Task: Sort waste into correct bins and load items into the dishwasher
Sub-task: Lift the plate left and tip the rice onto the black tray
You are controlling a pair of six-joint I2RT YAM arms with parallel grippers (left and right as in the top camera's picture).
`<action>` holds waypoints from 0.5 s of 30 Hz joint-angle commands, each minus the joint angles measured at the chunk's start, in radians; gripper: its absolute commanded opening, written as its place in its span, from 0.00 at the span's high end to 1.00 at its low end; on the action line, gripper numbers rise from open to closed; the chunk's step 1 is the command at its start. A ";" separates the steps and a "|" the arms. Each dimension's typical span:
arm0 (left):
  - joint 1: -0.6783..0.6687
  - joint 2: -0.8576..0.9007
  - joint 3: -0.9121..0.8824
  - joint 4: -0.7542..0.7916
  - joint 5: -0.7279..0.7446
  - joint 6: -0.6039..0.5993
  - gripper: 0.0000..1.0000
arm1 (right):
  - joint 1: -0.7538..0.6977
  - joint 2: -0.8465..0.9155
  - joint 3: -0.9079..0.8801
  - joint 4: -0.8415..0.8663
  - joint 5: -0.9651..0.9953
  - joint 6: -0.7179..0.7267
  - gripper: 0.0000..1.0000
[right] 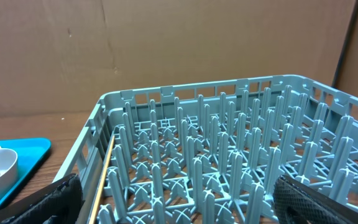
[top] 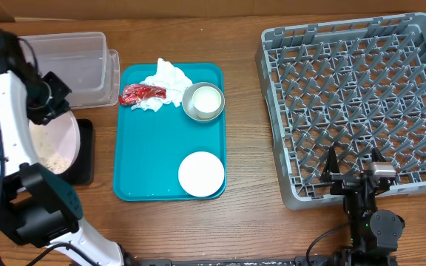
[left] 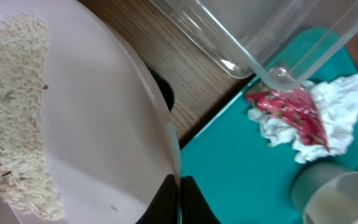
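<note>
My left gripper is shut on the rim of the large white plate, which is tilted. Loose rice clings to its lower side. From overhead the plate hangs over the black tray, with the clear tub behind it. The napkin, red wrapper, metal bowl with a white cup in it, and the small white dish lie on the teal tray. My right gripper is open, empty, at the near edge of the grey rack.
The rack holds nothing between its upright pegs. A cardboard wall stands behind the table. Bare wood lies between the teal tray and the rack. The clear tub's corner overhangs the wrapper in the left wrist view.
</note>
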 commanded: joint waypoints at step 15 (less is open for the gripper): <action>0.209 0.001 0.026 0.028 0.567 0.103 0.96 | -0.003 -0.009 -0.010 0.003 0.006 -0.001 0.00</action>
